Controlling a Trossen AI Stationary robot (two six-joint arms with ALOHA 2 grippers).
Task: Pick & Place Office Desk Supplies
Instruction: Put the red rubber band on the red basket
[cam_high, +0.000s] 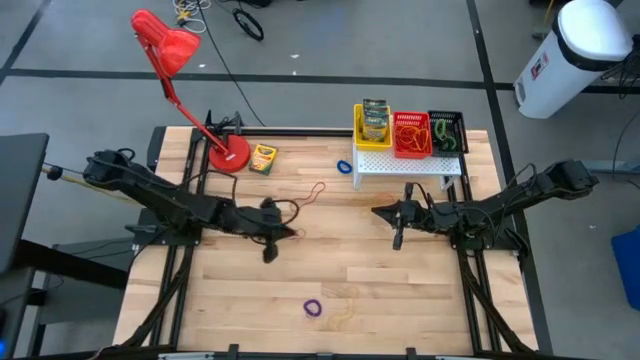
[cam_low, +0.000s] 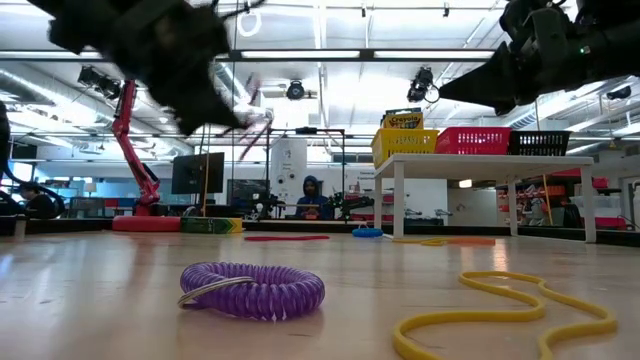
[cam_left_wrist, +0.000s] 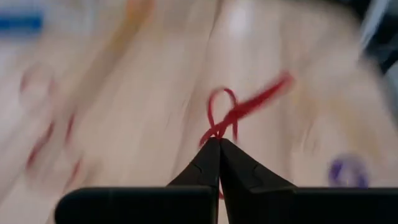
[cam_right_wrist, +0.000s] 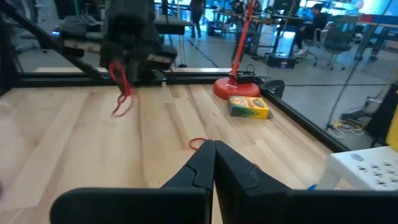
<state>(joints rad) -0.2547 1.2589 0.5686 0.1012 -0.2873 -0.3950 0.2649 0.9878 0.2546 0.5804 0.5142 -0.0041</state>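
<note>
From above, the left gripper (cam_high: 272, 237) hung over the middle of the table (cam_high: 400, 290), and the right gripper (cam_high: 392, 214) faced it from the right, just in front of a small white stand (cam_high: 405, 165). On that stand sat a yellow basket (cam_high: 372, 127) with a crayon box in it, a red basket (cam_high: 411, 135) and a black basket (cam_high: 447, 132). Another crayon box (cam_high: 262, 158) lay beside the lamp (cam_high: 190, 90). A purple band (cam_high: 314, 308) lay near the front edge.

From table height, the purple band (cam_low: 252, 289) and a yellow band (cam_low: 500, 312) lay closest, both grippers raised above the wood.

The left wrist view showed its fingers (cam_left_wrist: 239, 171) clamped on a red band (cam_left_wrist: 235, 112), lifted clear of the table.

The right wrist view showed its fingers (cam_right_wrist: 233, 168) pressed together, empty, with the red band (cam_right_wrist: 119, 84) dangling from the left gripper across the table.
</note>
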